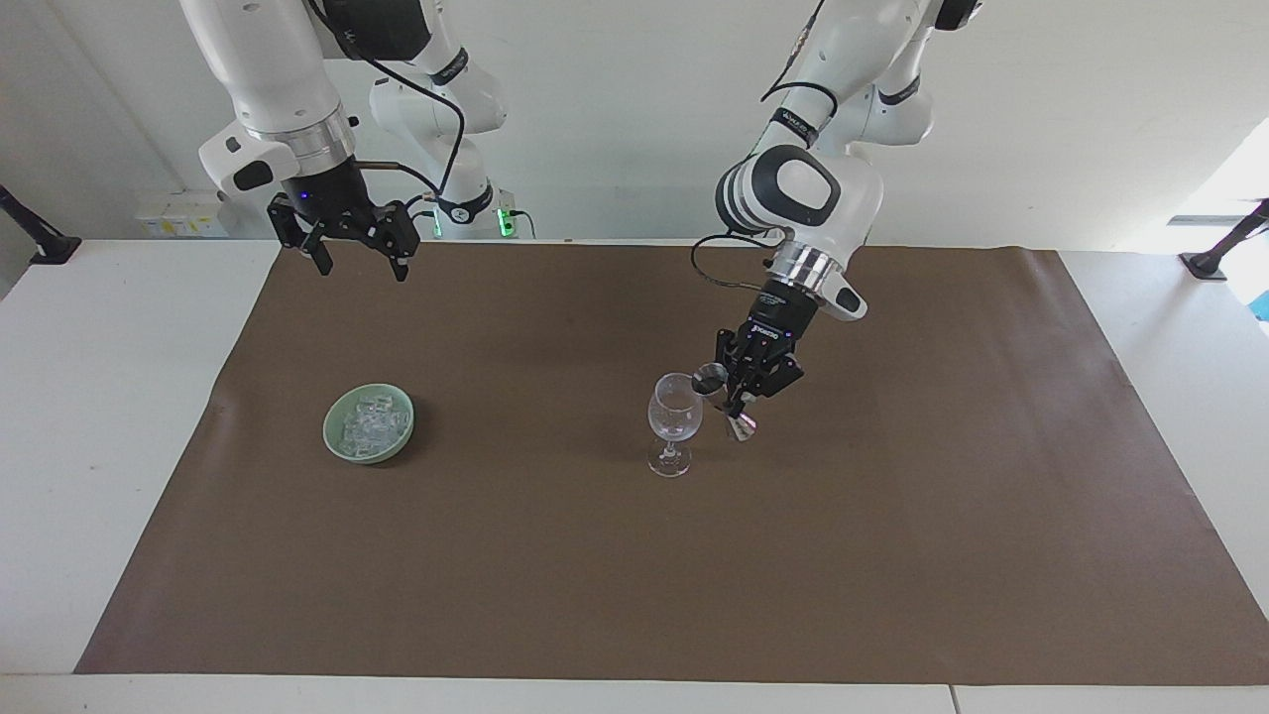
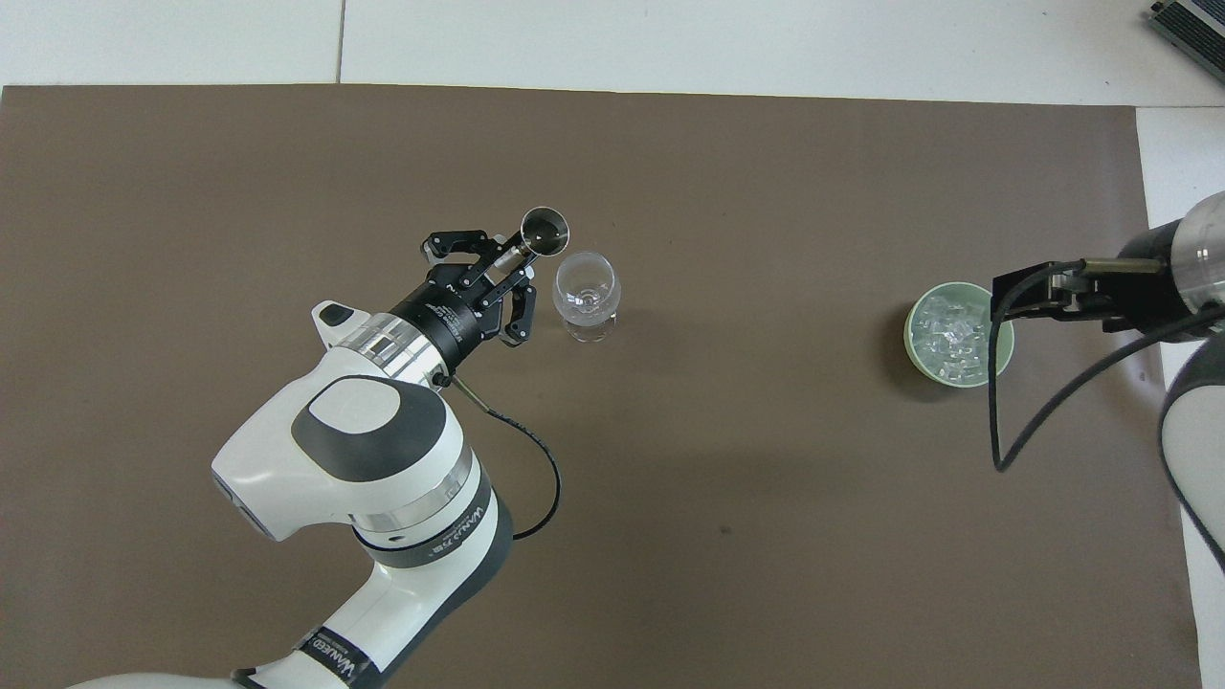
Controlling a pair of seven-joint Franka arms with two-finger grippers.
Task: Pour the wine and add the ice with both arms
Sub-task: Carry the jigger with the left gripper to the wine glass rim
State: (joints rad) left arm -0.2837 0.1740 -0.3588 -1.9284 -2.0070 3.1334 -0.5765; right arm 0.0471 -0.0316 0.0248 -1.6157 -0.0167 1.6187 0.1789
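Steel hourglass jigger [image 1: 724, 400] beside stemmed glass [image 1: 675, 421]
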